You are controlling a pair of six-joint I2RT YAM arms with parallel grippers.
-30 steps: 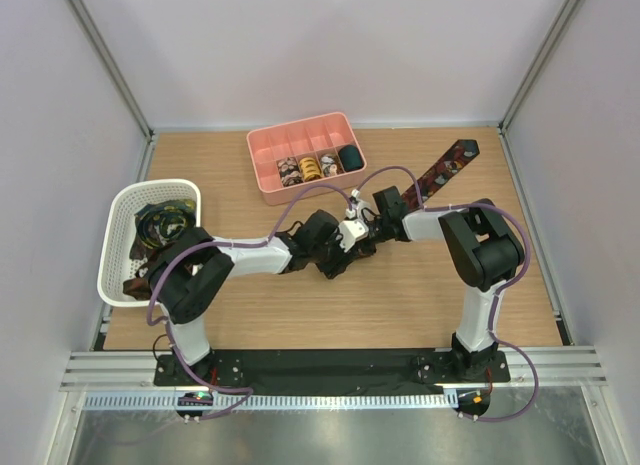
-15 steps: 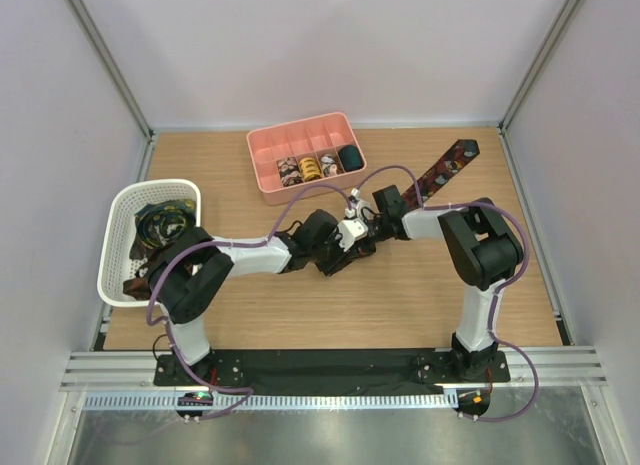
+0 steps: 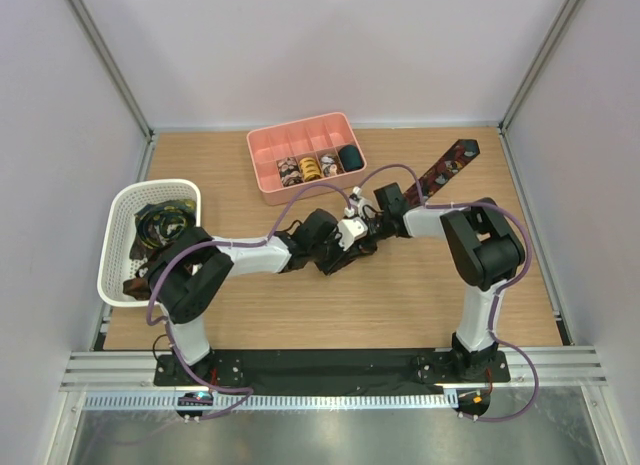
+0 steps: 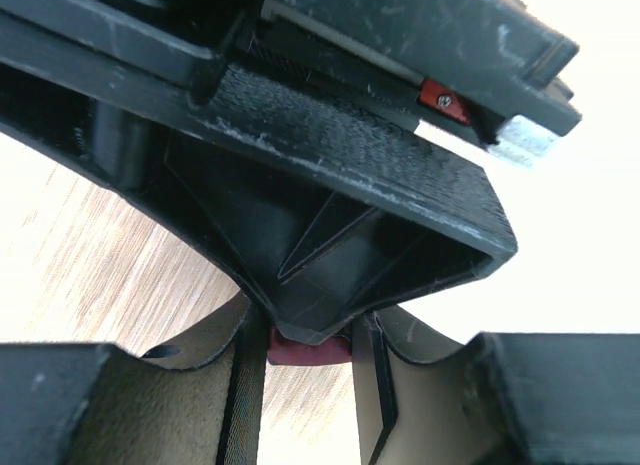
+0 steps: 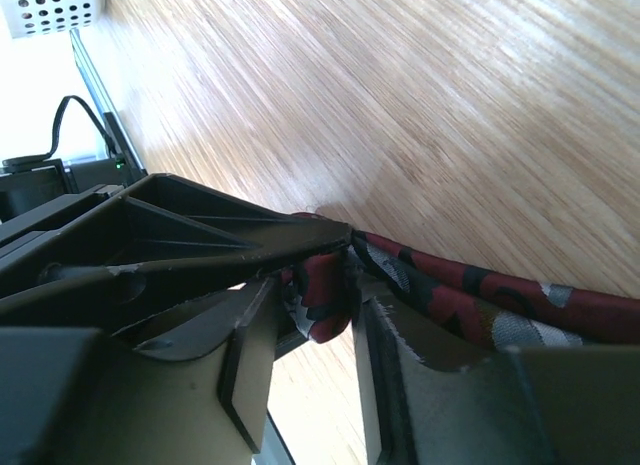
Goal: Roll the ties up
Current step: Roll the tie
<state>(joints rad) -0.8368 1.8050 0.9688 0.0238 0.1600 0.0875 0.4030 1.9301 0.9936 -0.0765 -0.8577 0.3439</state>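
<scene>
tabletop (image 3: 400,305) wood-grained, walls (image 3: 330,55) apparently pale lilac

The left arm (image 3: 250,253) and right arm (image 3: 440,222) stretch low and inward, meeting tip to tip on the near side of the pink plastic divided tray (image 3: 262,145). The left gripper (image 4: 305,355) pinches a fold of dark red patterned fabric tie (image 5: 320,285). The right gripper (image 5: 310,305) straddles the same fold, its hold unclear.
</scene>
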